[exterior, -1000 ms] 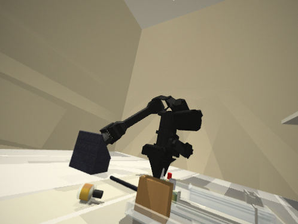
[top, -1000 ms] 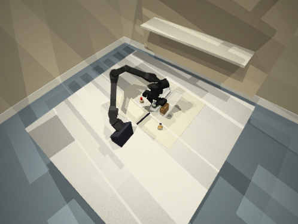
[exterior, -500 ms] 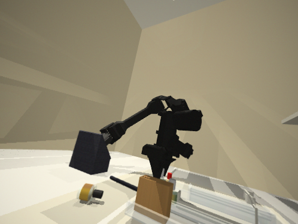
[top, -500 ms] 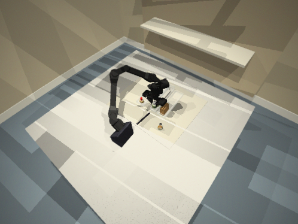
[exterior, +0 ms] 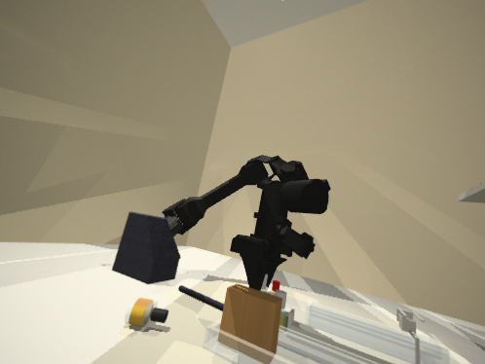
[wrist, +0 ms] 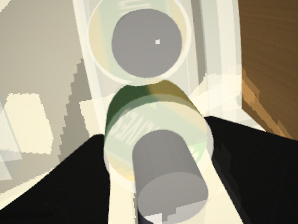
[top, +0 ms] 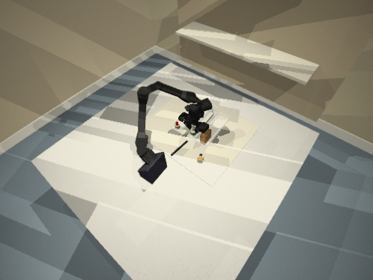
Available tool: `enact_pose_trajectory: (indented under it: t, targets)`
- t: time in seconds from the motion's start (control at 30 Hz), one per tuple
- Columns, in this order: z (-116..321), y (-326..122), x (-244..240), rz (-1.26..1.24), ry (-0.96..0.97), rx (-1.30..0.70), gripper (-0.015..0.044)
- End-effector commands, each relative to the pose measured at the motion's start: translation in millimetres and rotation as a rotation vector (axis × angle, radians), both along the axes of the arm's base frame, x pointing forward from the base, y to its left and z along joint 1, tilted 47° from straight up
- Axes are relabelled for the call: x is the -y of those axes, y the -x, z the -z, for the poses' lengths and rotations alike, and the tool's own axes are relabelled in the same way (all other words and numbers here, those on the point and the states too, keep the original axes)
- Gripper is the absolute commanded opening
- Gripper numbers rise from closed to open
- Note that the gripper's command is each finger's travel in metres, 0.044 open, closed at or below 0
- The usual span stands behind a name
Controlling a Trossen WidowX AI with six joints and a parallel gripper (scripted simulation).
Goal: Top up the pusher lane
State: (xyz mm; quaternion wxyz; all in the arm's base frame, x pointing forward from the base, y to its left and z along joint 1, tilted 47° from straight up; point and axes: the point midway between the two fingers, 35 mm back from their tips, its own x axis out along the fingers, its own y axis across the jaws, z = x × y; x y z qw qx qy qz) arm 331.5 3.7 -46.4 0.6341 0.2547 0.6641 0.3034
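Note:
My gripper is shut on a clear jar with a grey cap and a green and yellow label. The held jar leans relative to the matching jar, which stands just beyond it in the clear-walled lane. The two jars look very close together or touching in the wrist view; I cannot tell which. The held jar's base is hidden, so contact with the lane floor or front stop cannot be told. In the exterior view the brown block hides the fingertips' lower part. The pusher plate is not clear in the wrist view.
A brown block stands beside the lane. A red-capped jar is on the lane's other side. An orange-labelled jar lies on its side in front. A black rod lies nearby.

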Motion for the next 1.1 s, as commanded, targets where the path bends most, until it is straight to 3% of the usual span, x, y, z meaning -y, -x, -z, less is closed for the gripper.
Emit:
enact_pose_trajectory:
  t: [0.0, 1.07]
  targets:
    - [-2.4, -7.4, -0.1, 0.008, -0.008, 0.023, 0.0000]
    - [3.8, -7.8, -6.8, 0.008, -0.008, 0.023, 0.0000]
